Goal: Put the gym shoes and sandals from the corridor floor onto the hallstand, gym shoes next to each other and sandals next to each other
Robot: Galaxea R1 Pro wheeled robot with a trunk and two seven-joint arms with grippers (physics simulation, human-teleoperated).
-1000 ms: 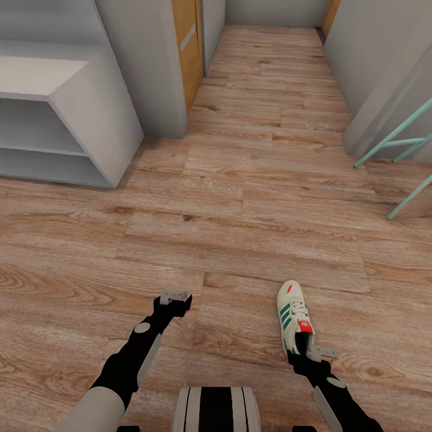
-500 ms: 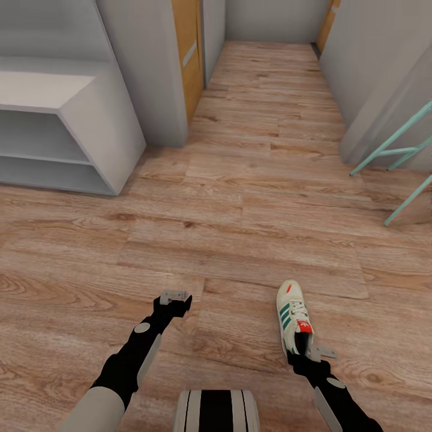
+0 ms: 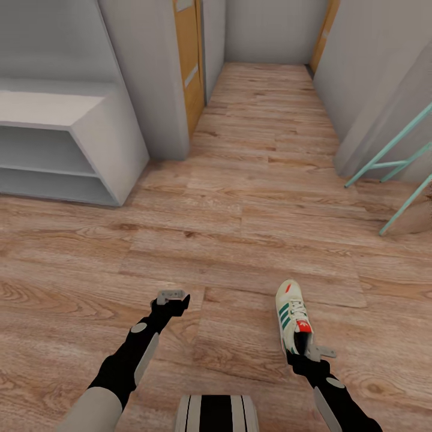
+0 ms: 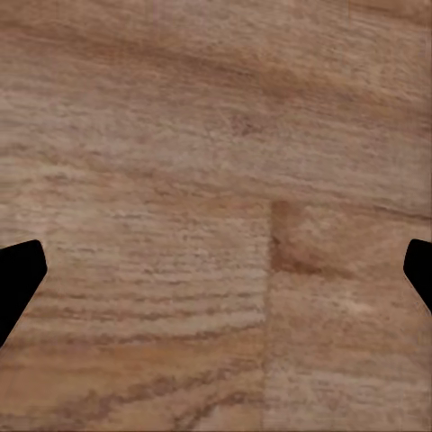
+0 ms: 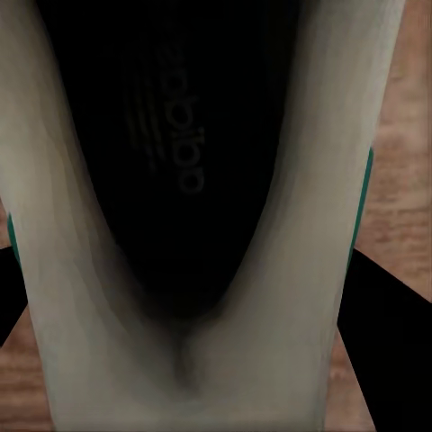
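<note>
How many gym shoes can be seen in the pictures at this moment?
1. The gym shoe is held at its heel by the right tool, above the corridor floor. The other one may be out of view.

This is a hallway in a home, with a wood floor (image 3: 240, 228), grey walls (image 3: 144, 72), orange doors (image 3: 187, 54) and a white shelf (image 3: 66, 144).

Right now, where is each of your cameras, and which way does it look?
Head view: from the head, forward and down the wood-plank corridor floor, past both black arms; the right gripper holds a cream-white sneaker with green stripes, the left gripper nothing.
Left wrist view: from the left arm, straight at bare planks between two dark fingertips.
Right wrist view: from the right arm, into the sneaker's dark opening.
Head and right wrist views share the sneaker.
</note>
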